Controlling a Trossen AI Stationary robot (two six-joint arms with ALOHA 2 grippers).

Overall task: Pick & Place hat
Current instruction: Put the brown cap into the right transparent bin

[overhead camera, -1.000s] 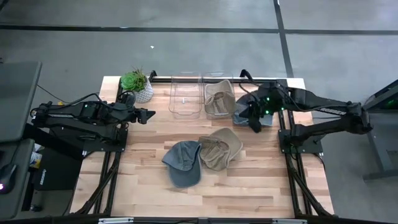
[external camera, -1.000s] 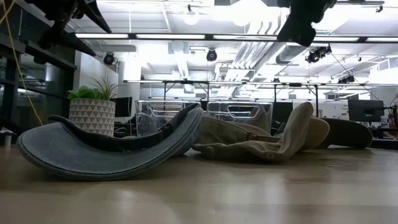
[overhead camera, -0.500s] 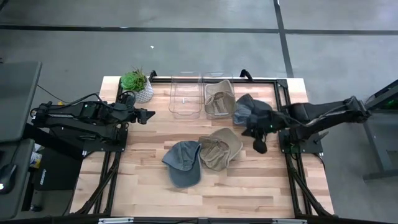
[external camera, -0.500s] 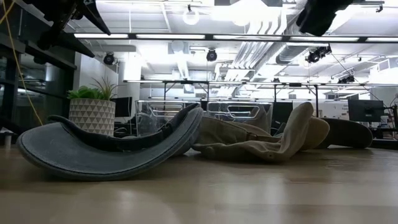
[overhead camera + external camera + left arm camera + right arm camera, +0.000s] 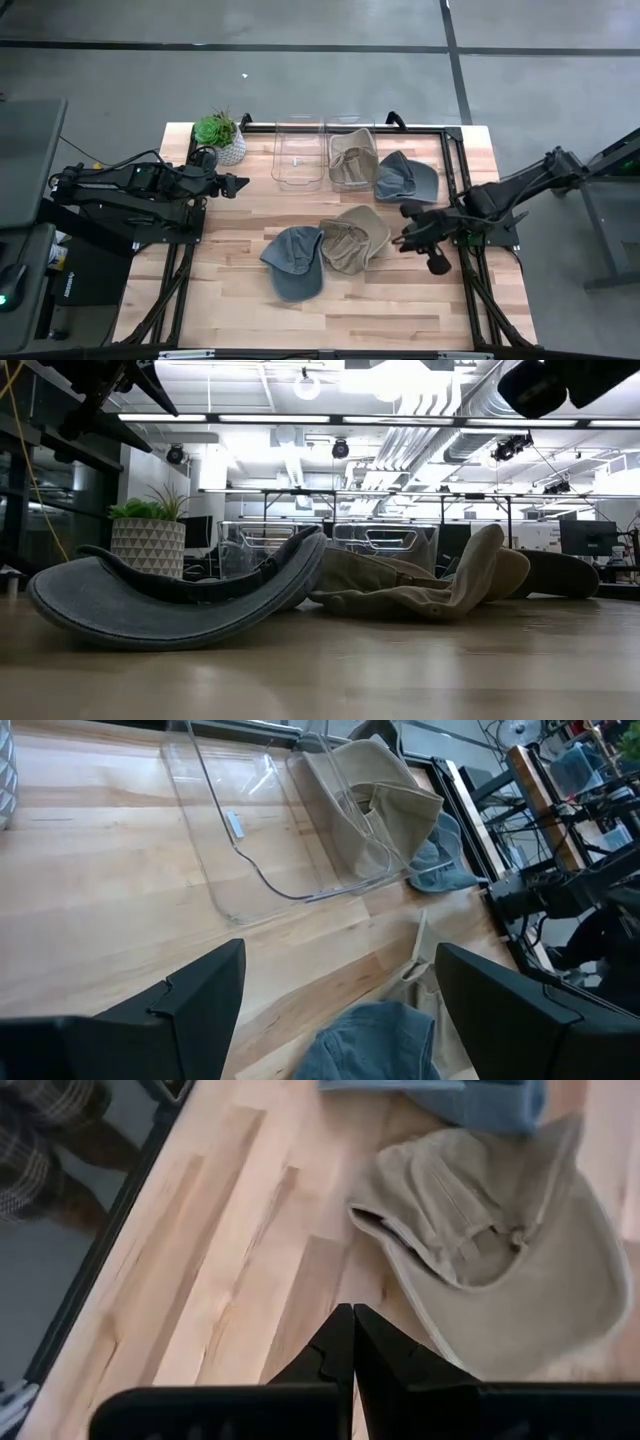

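- I saw four hats. A tan hat [image 5: 354, 238] lay upside down near the middle of the table [image 5: 230, 300], its crown touching a grey-blue hat [image 5: 293, 260] beside it on the left-arm side.
- A second tan hat [image 5: 351, 156] sat inside the right-hand clear bin [image 5: 352, 180] at the table's far edge; a second blue hat [image 5: 406, 177] lay on the wood, touching that bin on its right-arm side.
- The other clear bin [image 5: 298, 158], just beside the first, held no hat.
- The right gripper [image 5: 407, 241] hovered close to the central tan hat on its right-arm side, holding nothing. In the right wrist view its fingers [image 5: 340, 1342] met tip to tip, closed, with that tan hat [image 5: 500, 1270] just ahead of them.
- The left gripper [image 5: 240, 182] waited at the left side of the table, near the potted plant [image 5: 219, 134]. In the left wrist view its fingers [image 5: 190, 1003] stood wide apart and empty, facing the bins.
- In the low view the grey-blue hat [image 5: 170, 598] filled the foreground, with the tan hat [image 5: 420, 585] behind it.
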